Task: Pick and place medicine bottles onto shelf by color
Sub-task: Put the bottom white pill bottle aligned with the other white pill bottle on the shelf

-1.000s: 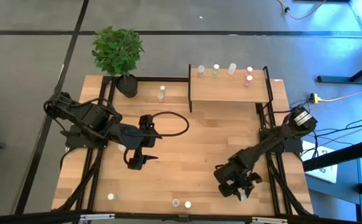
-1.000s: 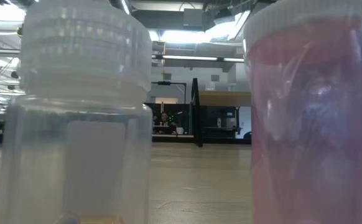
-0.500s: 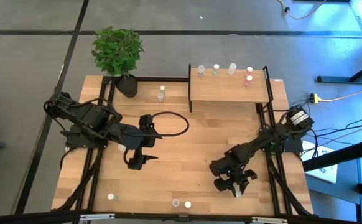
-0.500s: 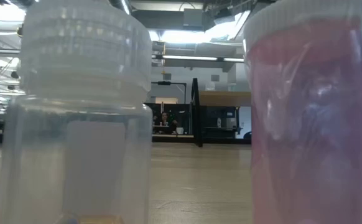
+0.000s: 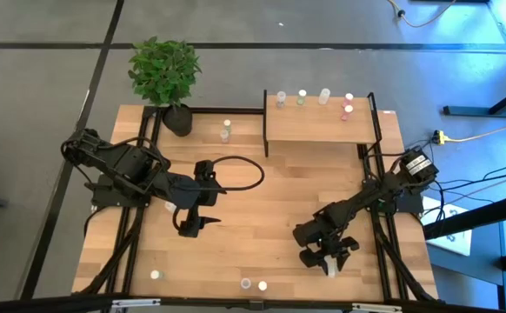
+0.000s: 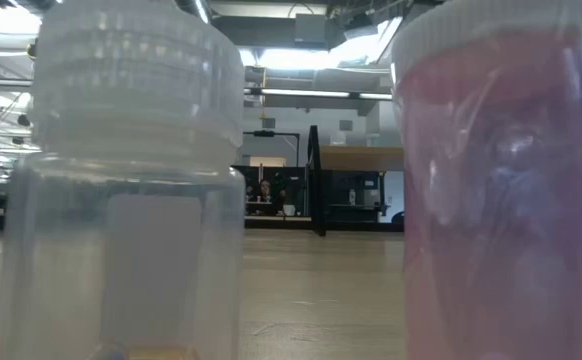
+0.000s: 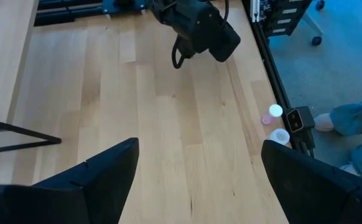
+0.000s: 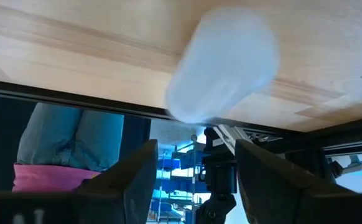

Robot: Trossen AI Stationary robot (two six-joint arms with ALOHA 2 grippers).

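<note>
R gripper near table's front-right corner, fingers apart w/ pale bottle just past tips; grip unclear. L gripper wide open, empty, mid-table. Shelf at back edge, five bottles on it. Person in jeans by front edge.

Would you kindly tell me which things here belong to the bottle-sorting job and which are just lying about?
Job:
- shelf, five bottles on it
- two bottles beside the plant
- bottles at the near table edge
- bottle falling by the right claw

Lying about:
- potted plant
- black cable loop
</note>
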